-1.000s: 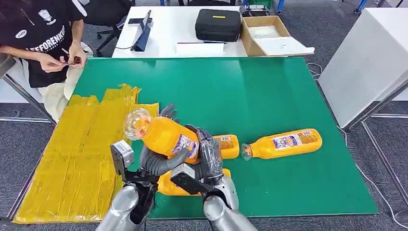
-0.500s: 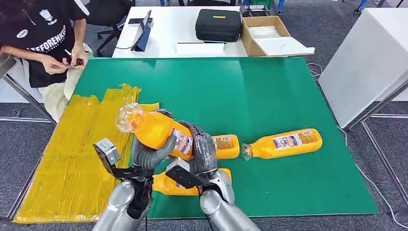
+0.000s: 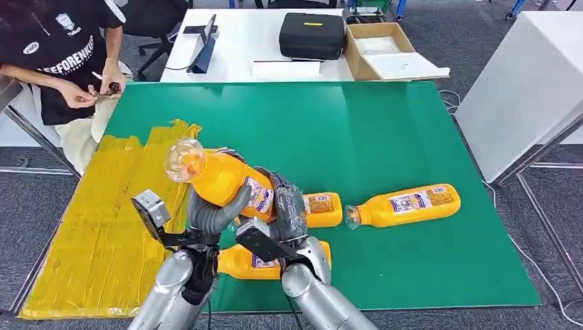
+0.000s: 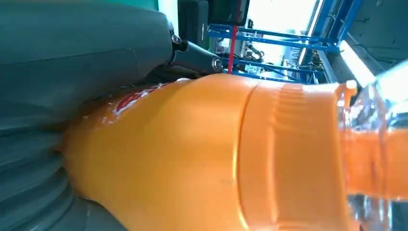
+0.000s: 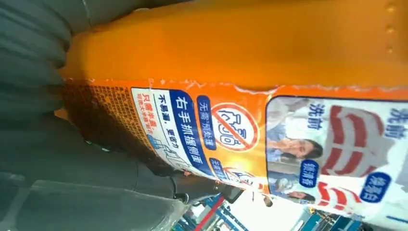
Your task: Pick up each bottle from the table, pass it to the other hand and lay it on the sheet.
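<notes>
Both my left hand point(image 3: 213, 210) and right hand point(image 3: 289, 213) grip the orange bottle point(image 3: 223, 180) beside the yellow sheet's point(image 3: 103, 227) edge.

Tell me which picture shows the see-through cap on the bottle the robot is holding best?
The head view: the whole clear cap shows at the raised end of the held bottle, above the yellow sheet. The left wrist view catches just part of the cap at the picture's edge. The right wrist view has the bottle's label.

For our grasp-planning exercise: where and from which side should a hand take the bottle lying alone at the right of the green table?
Grip the lone bottle around its labelled middle, coming from above: it lies on its side, with open table around it.
</notes>
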`<state>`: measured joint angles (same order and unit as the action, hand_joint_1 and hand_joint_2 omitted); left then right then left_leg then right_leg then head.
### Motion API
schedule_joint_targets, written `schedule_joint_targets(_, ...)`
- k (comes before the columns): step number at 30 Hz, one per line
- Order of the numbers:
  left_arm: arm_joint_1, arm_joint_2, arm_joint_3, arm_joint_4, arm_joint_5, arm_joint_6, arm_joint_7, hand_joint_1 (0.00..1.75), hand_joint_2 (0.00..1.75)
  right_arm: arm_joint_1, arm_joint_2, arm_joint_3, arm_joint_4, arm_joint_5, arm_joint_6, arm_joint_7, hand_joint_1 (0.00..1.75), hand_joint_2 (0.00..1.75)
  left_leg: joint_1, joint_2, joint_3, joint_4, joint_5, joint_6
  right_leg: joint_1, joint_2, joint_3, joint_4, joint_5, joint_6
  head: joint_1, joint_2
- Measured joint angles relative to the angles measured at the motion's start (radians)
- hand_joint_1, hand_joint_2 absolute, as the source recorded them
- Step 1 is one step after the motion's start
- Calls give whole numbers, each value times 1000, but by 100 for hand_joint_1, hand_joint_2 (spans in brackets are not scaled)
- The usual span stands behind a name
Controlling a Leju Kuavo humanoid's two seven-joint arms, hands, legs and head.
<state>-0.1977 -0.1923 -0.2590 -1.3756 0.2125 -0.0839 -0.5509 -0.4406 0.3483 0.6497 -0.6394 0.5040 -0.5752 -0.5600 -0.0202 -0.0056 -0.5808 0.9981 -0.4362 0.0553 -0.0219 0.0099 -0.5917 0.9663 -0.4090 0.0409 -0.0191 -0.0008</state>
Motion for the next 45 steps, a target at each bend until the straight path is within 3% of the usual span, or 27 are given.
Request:
schedule_joint_targets(10,-3,-3,0,0,18,23,-17,175,175,64,-26,3,-99,-18,-1,11,0,175,0,0,0,0,0,0,0,0,0,0,0,0,0,0)
schedule_joint_targets(18,49,7,56,-50,-77,144,-89,175,175,297,-150,-3,-537,60,41,61,0,175,0,0,-2,0,-1,-1,0,0,-1,0,0,0,0,0)
schedule_joint_targets(21,82,13,84,-98,-258,376,-141,175,175,387,-199,-16,-710,123,-7,50,0,175,0,-1,-2,0,-2,-1,0,0,-1,0,-1,0,0,0)
schedule_joint_targets(23,106,23,107,-137,-491,632,-146,175,175,443,-239,-31,-824,163,-61,51,0,175,0,-1,-2,0,-2,-1,0,0,-2,0,-1,0,0,0)
schedule_joint_targets(25,126,21,156,-170,-746,758,-149,175,175,492,-273,-56,-910,202,-76,49,0,175,0,-1,-2,0,-2,-1,0,0,-1,-1,-1,0,0,0)
schedule_joint_targets(31,159,-25,330,-247,-1151,776,-150,175,175,620,-320,-149,-1059,227,-80,-10,0,175,0,-1,-1,0,-2,-1,0,-1,0,-1,-1,0,1,0)
schedule_joint_targets(42,181,-84,546,-310,-1596,778,-142,175,175,672,-335,-261,-1168,183,-80,-18,0,175,0,0,0,0,-2,-1,0,0,0,-1,-1,0,0,0)
schedule_joint_targets(45,191,-69,545,-308,-1719,778,1,175,175,686,-335,-292,-1184,174,-80,-39,0,175,0,0,0,0,-2,-1,0,0,0,-1,-1,0,1,0)
